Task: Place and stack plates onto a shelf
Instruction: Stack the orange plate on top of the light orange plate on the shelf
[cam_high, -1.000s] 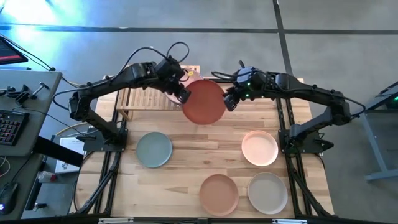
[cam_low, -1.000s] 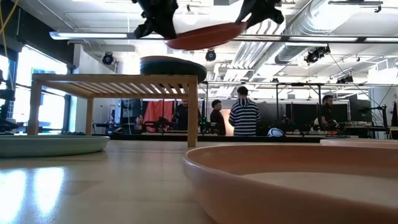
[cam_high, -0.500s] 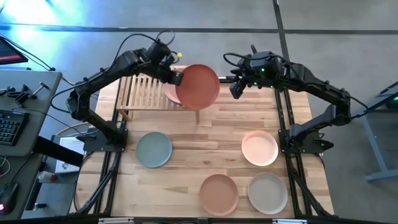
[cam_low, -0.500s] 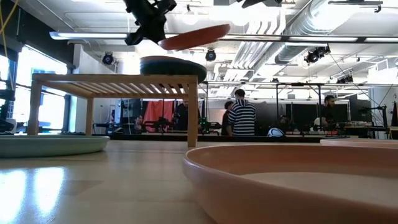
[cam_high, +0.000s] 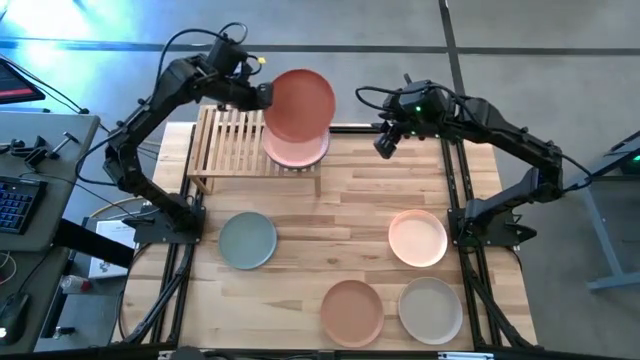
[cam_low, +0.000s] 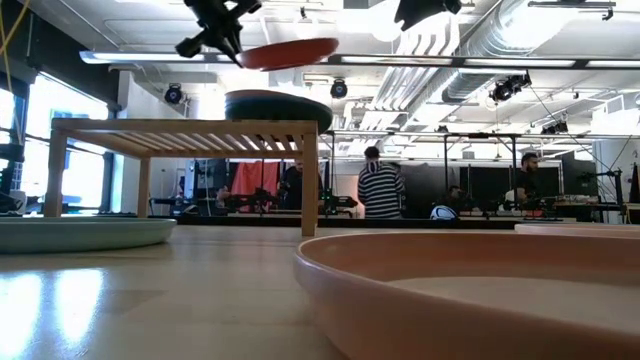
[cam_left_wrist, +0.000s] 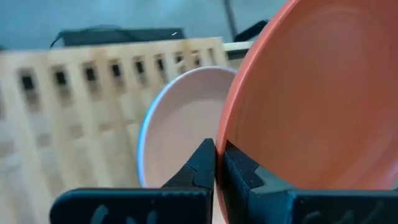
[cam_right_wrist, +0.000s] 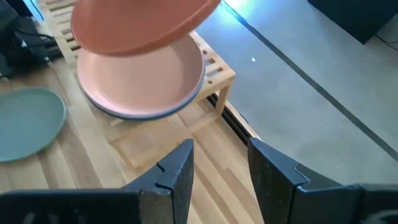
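Note:
My left gripper (cam_high: 262, 97) is shut on a terracotta red plate (cam_high: 300, 103) and holds it in the air above the shelf's right end. The light-wood slatted shelf (cam_high: 232, 150) stands at the table's far left. On it lies a pink plate (cam_high: 296, 150) on top of a darker plate whose blue rim shows in the right wrist view (cam_right_wrist: 152, 113). In the low view the red plate (cam_low: 290, 52) hangs above that stack (cam_low: 278, 105). My right gripper (cam_high: 384, 146) is open and empty, in the air to the right of the shelf. My left gripper pinches the red plate's rim (cam_left_wrist: 222, 134) on the plate's left side between its two fingers (cam_left_wrist: 205, 163). The fingers come steeply down from the table's left. The plate is lifted clear, nearly level, above the pink plate (cam_left_wrist: 180, 124).
On the tabletop lie a sage green plate (cam_high: 247, 241) at the left, a peach plate (cam_high: 417, 238) at the right, and a tan-orange plate (cam_high: 352, 310) and a beige plate (cam_high: 430, 308) near the front edge. People stand in the room behind (cam_low: 378, 188).
My right gripper has let go of the red plate's right rim and drawn away toward the table's right and far edge. My left gripper has carried the plate alone up and toward the far left, until it stands over the stack on the shelf; the plate has levelled out.

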